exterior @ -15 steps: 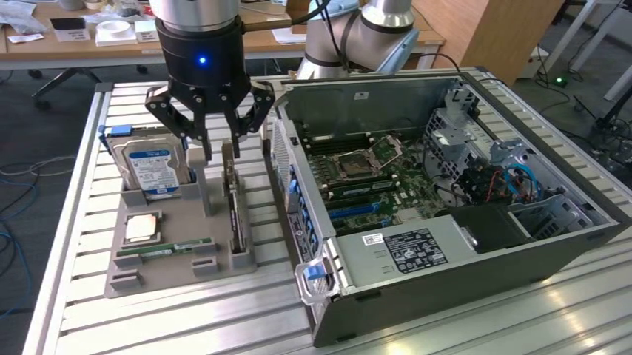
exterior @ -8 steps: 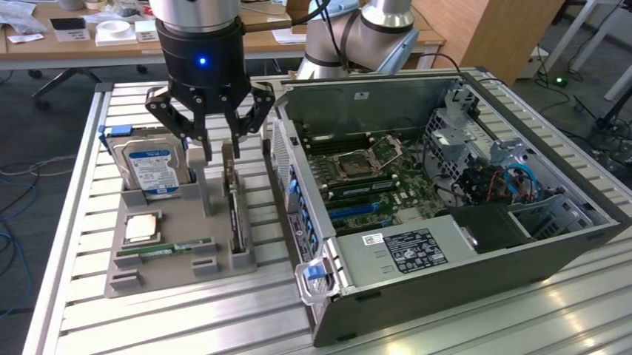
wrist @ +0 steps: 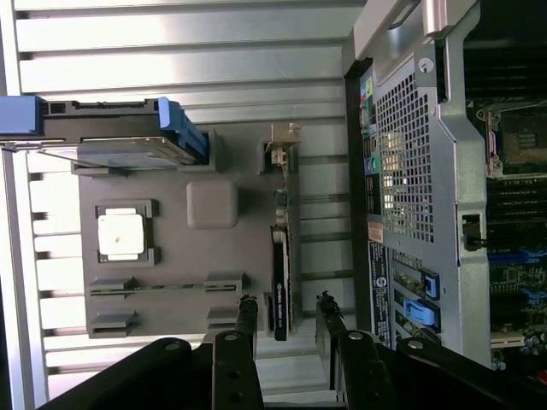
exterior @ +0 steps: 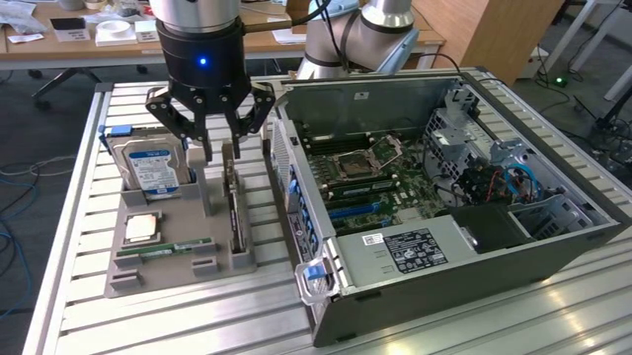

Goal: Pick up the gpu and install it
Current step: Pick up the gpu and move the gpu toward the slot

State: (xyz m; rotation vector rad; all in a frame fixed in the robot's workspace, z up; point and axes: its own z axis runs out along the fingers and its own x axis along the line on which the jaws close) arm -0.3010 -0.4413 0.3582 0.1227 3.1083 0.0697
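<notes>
A slatted metal table [exterior: 69, 296] fills the exterior view. At its nine o'clock sits a grey holder tray [exterior: 177, 277]. A blue-labelled hard drive [exterior: 148, 166] stands on edge at the tray's eleven o'clock. A square processor [exterior: 143, 225] and a narrow green RAM stick [exterior: 163, 250] lie toward its seven o'clock.

Above the tray's one o'clock corner hangs the gripper [exterior: 217, 144], its body cut off by the frame edge. The jaws stand apart and clasp nothing. In the wrist view the fingers [wrist: 248, 320] sit one on each side of the gpu [wrist: 279, 282] with a gap on both sides. The tips have not reached the card's level but hang above it.

The gpu [exterior: 234, 214] stands on its long edge in a slot along the tray's three o'clock side, just beside the computer case [exterior: 445, 244]. Its far end shows between the fingers in the exterior view. It is seen edge-on, so its broad face is hard to make out: a thin dark slab with a green strip along it, and a pale metal piece at one end in the wrist view.

The case lies open at three o'clock, showing its motherboard [exterior: 365, 174].
</notes>
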